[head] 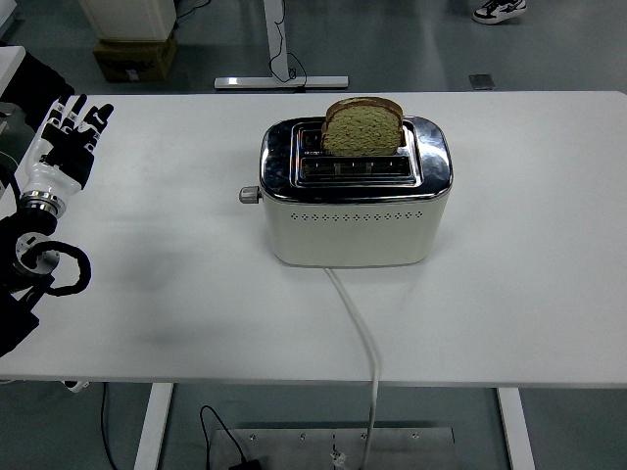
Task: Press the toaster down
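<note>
Head view: a cream toaster [355,201] with a chrome top stands upright near the middle of the white counter [529,294]. One slice of bread [362,125] sits in the rear slot, most of it standing above the top; the front slot shows no bread. The lever knob [249,195] projects from the toaster's left end, high on the side. A white cord [361,333] runs from the toaster's front base to the counter's near edge and drops over it. The left robot hand [67,132] is raised over the counter's left edge, well apart from the toaster, fingers extended and spread, holding nothing
</note>
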